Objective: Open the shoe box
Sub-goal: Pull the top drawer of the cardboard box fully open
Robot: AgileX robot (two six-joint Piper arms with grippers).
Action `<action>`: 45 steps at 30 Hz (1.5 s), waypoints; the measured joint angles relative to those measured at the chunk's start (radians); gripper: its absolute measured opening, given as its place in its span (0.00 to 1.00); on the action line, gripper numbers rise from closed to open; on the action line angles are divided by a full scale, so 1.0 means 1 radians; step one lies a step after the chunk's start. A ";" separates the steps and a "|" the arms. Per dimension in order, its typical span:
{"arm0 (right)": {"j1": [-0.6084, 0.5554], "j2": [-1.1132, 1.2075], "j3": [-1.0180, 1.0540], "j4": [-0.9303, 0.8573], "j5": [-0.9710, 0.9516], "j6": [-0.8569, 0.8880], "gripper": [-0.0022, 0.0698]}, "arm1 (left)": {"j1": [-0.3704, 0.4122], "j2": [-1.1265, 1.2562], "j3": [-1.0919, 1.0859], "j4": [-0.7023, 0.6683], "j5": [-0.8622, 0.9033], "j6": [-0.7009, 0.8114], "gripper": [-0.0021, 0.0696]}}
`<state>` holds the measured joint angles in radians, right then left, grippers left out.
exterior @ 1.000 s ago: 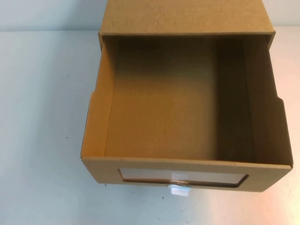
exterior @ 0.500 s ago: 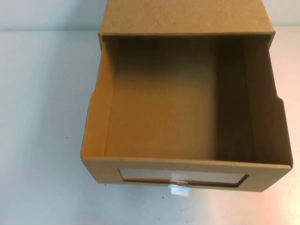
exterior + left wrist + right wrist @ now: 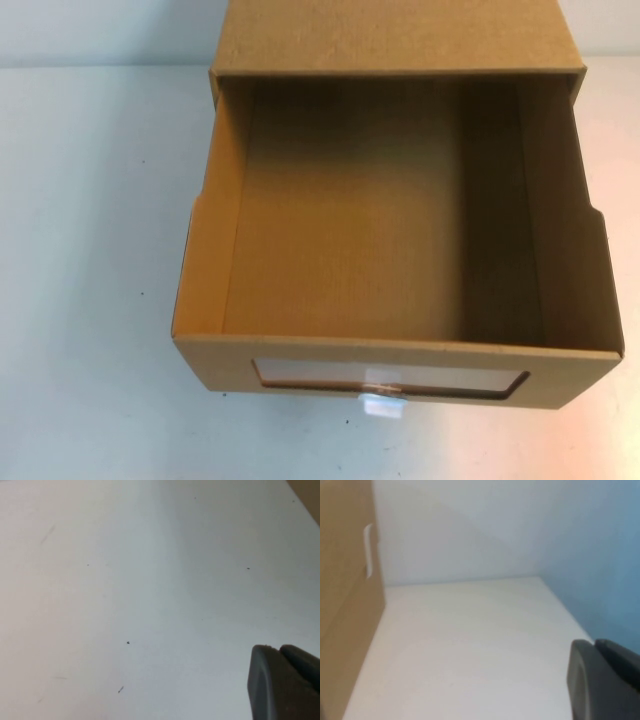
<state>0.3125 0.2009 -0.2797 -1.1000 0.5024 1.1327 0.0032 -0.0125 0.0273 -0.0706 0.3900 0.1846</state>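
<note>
1. Overhead, the shoe box (image 3: pixel 400 220) is seen on the white table (image 3: pixel 90 250), set somewhat toward the robot's right. Its drawer (image 3: pixel 340 270) stands drawn far out of the sleeve (image 3: pixel 395 35) toward the robot, with its brown floor fully in sight.
2. Both side walls of the drawer are stepped up to a higher edge along their nearer part. The front panel carries a long window (image 3: pixel 390 378), and a small pale tab (image 3: pixel 382 405) hangs at its lower edge.
3. A broad stretch of bare table is left open on the robot's left of the box. Only a narrow strip is seen on the right, and a thin band lies in front of the tab.
4. From the left wrist, the left pincer (image 3: pixel 280 650) is seen held above bare table, its two dark fingers laid together. A brown corner of the box is caught at the frame's edge, well apart from the pincer.
5. From the right wrist, the right pincer (image 3: pixel 595 644) is seen closed, fingers together, held above the table and apart from the box's brown side. Open table runs on to a white wall (image 3: pixel 460 530) and a blue wall (image 3: pixel 600 545).
</note>
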 joint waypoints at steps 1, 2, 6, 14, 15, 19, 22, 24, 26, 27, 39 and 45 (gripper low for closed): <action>-0.049 -0.018 0.012 0.000 -0.032 0.000 0.01 | 0.000 0.000 0.000 0.000 0.000 0.000 0.02; -0.101 -0.037 0.027 -0.002 -0.068 0.000 0.01 | 0.000 0.000 0.000 0.000 0.000 0.000 0.02; -0.271 -0.130 0.107 -0.004 -0.187 0.000 0.01 | 0.000 0.000 0.000 0.000 0.000 0.000 0.02; -0.322 -0.210 0.218 -0.002 -0.255 0.022 0.01 | 0.000 -0.002 0.000 0.002 0.002 0.000 0.02; -0.320 -0.210 0.222 -0.002 -0.259 0.024 0.01 | 0.000 -0.002 0.000 0.002 0.002 0.000 0.02; -0.313 -0.210 0.223 0.000 -0.293 0.025 0.01 | 0.000 -0.002 0.000 0.002 0.002 0.000 0.02; -0.312 -0.212 0.223 0.008 -0.301 0.025 0.01 | 0.000 -0.002 0.000 0.002 0.002 0.000 0.02; -0.312 -0.212 0.223 0.018 -0.309 0.025 0.01 | 0.000 -0.002 0.000 0.002 0.002 0.000 0.02; -0.312 -0.214 0.227 0.042 -0.322 0.023 0.01 | 0.000 -0.002 0.000 0.002 0.002 0.000 0.02; -0.312 -0.214 0.232 0.082 -0.326 0.000 0.01 | 0.000 -0.002 0.000 0.002 0.002 0.000 0.02; -0.312 -0.214 0.285 1.160 -0.215 -1.207 0.01 | 0.000 -0.002 0.000 0.002 0.002 0.000 0.02; -0.312 -0.214 0.303 1.217 -0.167 -1.265 0.01 | 0.000 -0.002 0.000 0.002 0.002 0.000 0.02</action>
<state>0.0000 -0.0133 0.0235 0.1171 0.3350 -0.1319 0.0032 -0.0141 0.0273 -0.0682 0.3925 0.1846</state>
